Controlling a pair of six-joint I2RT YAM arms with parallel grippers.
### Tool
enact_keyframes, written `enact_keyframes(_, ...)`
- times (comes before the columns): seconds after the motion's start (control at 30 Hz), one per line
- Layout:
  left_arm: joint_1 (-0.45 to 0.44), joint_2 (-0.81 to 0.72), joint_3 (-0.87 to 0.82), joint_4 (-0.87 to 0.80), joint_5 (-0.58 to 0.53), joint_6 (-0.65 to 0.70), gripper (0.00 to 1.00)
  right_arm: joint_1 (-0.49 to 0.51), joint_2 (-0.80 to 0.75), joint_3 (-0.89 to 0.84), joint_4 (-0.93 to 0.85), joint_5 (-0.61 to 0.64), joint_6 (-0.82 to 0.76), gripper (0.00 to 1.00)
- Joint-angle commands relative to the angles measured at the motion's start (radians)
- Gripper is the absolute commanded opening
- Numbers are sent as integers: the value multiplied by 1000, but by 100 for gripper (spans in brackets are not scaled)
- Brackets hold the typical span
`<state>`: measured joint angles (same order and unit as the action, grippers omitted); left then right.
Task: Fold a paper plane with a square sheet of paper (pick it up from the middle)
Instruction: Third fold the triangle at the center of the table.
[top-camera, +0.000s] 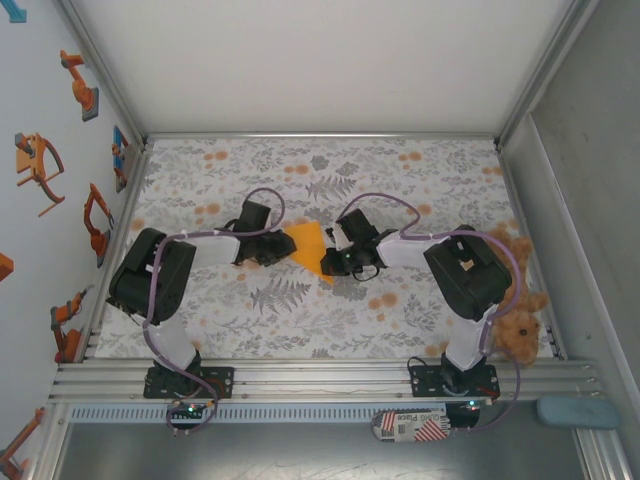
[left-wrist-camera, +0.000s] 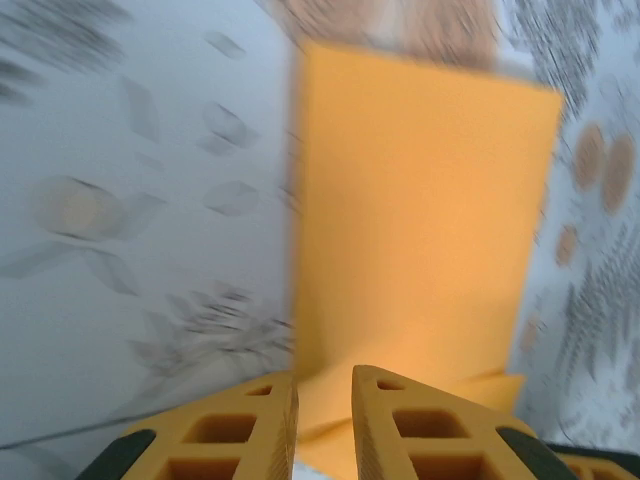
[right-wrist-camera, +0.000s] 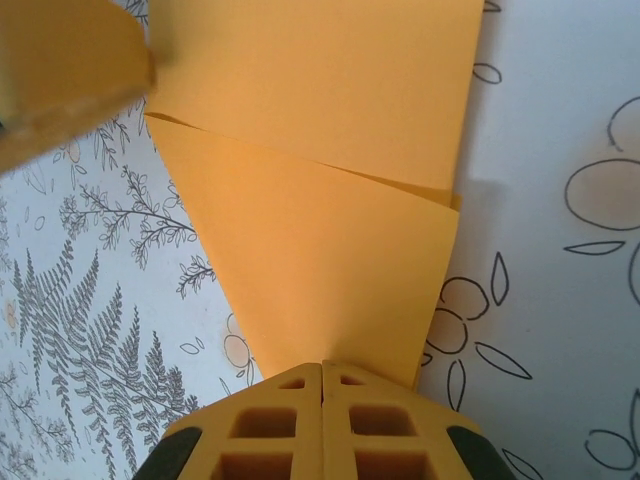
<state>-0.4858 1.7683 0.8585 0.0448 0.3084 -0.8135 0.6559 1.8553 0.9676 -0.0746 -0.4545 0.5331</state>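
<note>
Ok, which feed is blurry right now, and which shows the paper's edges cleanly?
Left wrist view: motion-smeared, paper and cloth print both soft. Right wrist view: sharp, fold edges crisp, slight shadow along the paper's right edge. Top external view: evenly lit, no glare, paper small.

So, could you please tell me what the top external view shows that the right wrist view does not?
The top external view takes in the left arm and the right arm whole, meeting at mid-table, plus a brown teddy beside the right arm. The right wrist view gives the close detail: the right pincer shut on the narrowing end of the folded orange paper, with one flap's edge overlapping another layer. Both show that paper over the floral cloth.
</note>
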Motion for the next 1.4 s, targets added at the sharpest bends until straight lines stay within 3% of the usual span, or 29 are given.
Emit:
enact_keyframes(0.0, 47, -74, -13, -80, -84, 60, 24, -4, -13, 9, -129, 45, -34, 0)
enact_keyframes(0.13, 55, -179, 16, -122, -78, 53, 30, -4, -98, 82, -76, 24, 9, 2)
enact_keyframes(0.37, 45, -265, -38, -67, -27, -46, 44, -4, -181, 46, 11, 157, 154, 18)
enact_keyframes(0.63, -17, -221, -84, 24, -2, -150, 48, 9, -127, 31, 61, 96, 195, 16)
enact_keyframes(0.77, -36, -181, -90, 59, 12, -186, 47, 19, -150, 11, 64, 93, 157, 14)
enact_keyframes(0.97, -77, -121, -90, 182, 69, -232, 35, 26, -240, -46, 57, 154, 116, 16)
enact_keyframes(1.1, -101, -71, -77, 237, 91, -257, 30, 56, -215, -41, 49, 149, 100, 15)
enact_keyframes(1.37, -117, 18, -40, 192, 46, -277, 22, 63, -133, -17, 39, 211, 111, 15)
